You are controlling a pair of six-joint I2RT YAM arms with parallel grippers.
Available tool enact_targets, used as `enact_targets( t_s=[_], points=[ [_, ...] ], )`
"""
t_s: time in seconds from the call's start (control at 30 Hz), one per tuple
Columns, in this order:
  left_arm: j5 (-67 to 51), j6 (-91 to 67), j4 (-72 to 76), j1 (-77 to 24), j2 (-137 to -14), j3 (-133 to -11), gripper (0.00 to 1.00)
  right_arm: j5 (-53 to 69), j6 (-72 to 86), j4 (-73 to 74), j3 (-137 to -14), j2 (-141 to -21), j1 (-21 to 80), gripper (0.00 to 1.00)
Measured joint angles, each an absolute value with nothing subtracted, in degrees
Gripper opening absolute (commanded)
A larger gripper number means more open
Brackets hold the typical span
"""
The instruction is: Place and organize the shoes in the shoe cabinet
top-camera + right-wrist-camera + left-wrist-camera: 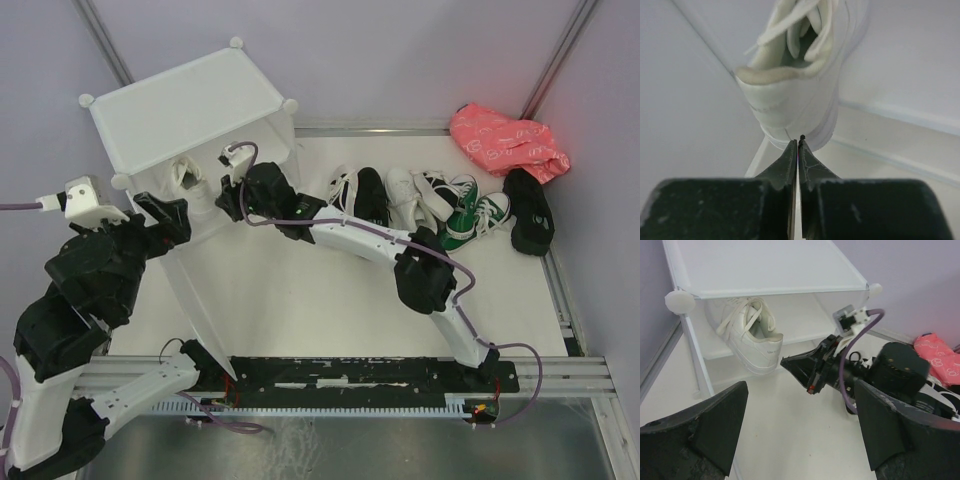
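Note:
The shoe cabinet (185, 110) stands at the back left, its open front facing the arms. One white sneaker (747, 335) lies on the inner shelf (805, 325), heel outward and jutting past the shelf's edge. My right gripper (799, 142) is shut on nothing, its tips right at that white sneaker's (800, 75) heel. In the top view the right gripper (226, 195) reaches into the cabinet's mouth. My left gripper (801, 390) hangs open over bare floor in front of the cabinet, nothing between its fingers. The other shoes (400, 195) lie in a row at the back.
The cabinet's door panel (200, 300) stands open, running toward the arm bases beside the left arm. In the row are black-and-white sneakers (360, 195), green sneakers (470, 215) and black shoes (528, 212). A pink bag (505, 140) lies in the far right corner.

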State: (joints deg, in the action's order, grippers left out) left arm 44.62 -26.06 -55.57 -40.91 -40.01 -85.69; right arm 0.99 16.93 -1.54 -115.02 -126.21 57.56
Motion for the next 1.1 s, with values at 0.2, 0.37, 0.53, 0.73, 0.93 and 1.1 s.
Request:
enact_targets(
  t_s=[0.2,0.37,0.53,0.73,0.93,1.1],
  points=[
    [44.66,-26.02,-53.84,-40.91,-41.43,-85.14,0.93,5.56,19.49,1.41,-117.23,-133.78,56.51,0.03],
    [44.88,-25.63,-52.88,-40.91,-41.52,-84.12,0.93,7.99,20.53,2.96,-123.57,-139.26,56.51,0.02],
    [45.01,-24.58,-51.90,-40.91,-41.47,-83.13,0.93,9.45,21.12,4.12,-127.35,-141.25,56.64,0.01],
    [45.15,-23.66,-51.55,-40.91,-41.47,-82.06,0.93,10.26,21.19,5.65,-135.81,-145.86,57.84,0.00],
    [45.74,-23.66,-51.53,-40.91,-40.27,-82.06,0.93,8.84,22.39,5.56,-148.53,-154.56,59.27,0.00],
    [46.83,-23.68,-51.70,-40.91,-38.44,-82.06,0.93,8.23,23.14,3.84,-145.29,-155.28,58.83,0.00]
  ],
)
